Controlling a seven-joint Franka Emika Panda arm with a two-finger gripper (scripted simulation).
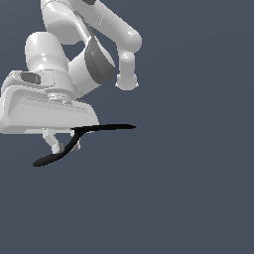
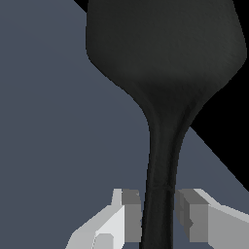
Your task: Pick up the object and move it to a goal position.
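The object, a matte black spatula [image 1: 106, 127], is between the fingers of my gripper [image 1: 66, 147] at the exterior view's left. Its flat blade points toward the exterior view's right, and its thin handle reaches down and to the left past the fingers. In the wrist view the wide rounded blade [image 2: 165, 58] fills the upper middle of the picture, and the handle runs down between the two pale fingers [image 2: 130, 214]. The gripper [image 2: 159, 216] has its jaws close against both sides of the handle, shut on it. No goal marker shows.
The white arm [image 1: 94, 54] bends over the gripper at the upper left of the exterior view. A plain grey-blue floor [image 1: 188, 198] lies all around. In the wrist view the floor [image 2: 58, 121] ends at a straight edge with black beyond [image 2: 228, 146].
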